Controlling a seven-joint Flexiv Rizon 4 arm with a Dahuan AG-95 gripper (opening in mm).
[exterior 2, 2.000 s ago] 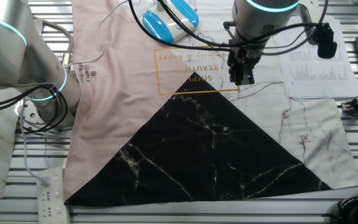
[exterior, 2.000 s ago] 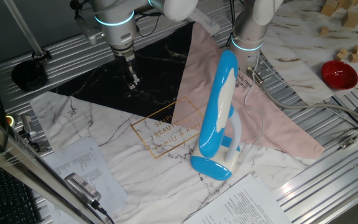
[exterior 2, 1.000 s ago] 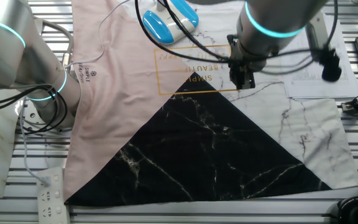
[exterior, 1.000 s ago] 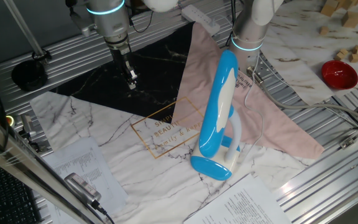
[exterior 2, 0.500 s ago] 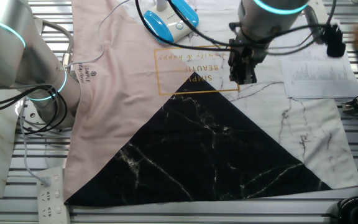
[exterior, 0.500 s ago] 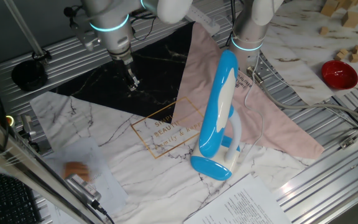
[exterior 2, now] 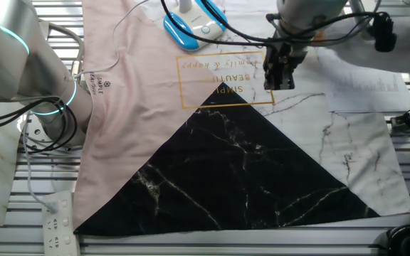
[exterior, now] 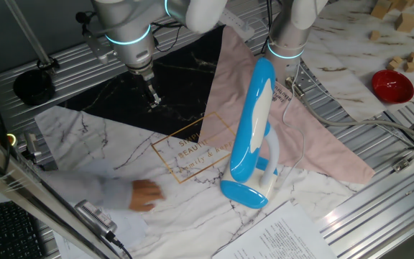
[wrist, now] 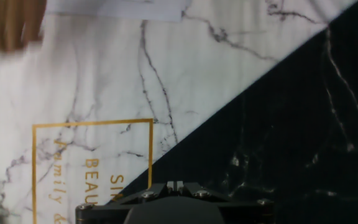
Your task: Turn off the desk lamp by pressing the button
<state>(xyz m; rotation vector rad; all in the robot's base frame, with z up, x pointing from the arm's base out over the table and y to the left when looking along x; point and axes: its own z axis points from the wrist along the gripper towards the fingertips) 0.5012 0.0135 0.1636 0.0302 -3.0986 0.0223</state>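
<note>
hovering over the black marble sheet (exterior: 113, 90) near its edge with the white marble cloth (exterior: 121, 155), the gripper (exterior: 154, 101) points down at the desk; its tips are together. a blurred human hand (exterior: 146, 196) reaches across the white cloth. further right the desk lamp (exterior: 252, 137) stands folded, blue base nearest, well apart from the gripper. a red bowl (exterior: 392, 85) sits far right.

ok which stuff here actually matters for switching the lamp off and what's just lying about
Part of the job:
- desk lamp, blue and white
- end effector, over the cloth, apart from the lamp

Just lying about:
- red bowl
- wooden blocks
- printed paper
- pink cloth
- power strip
- blurred human hand reaching in
</note>
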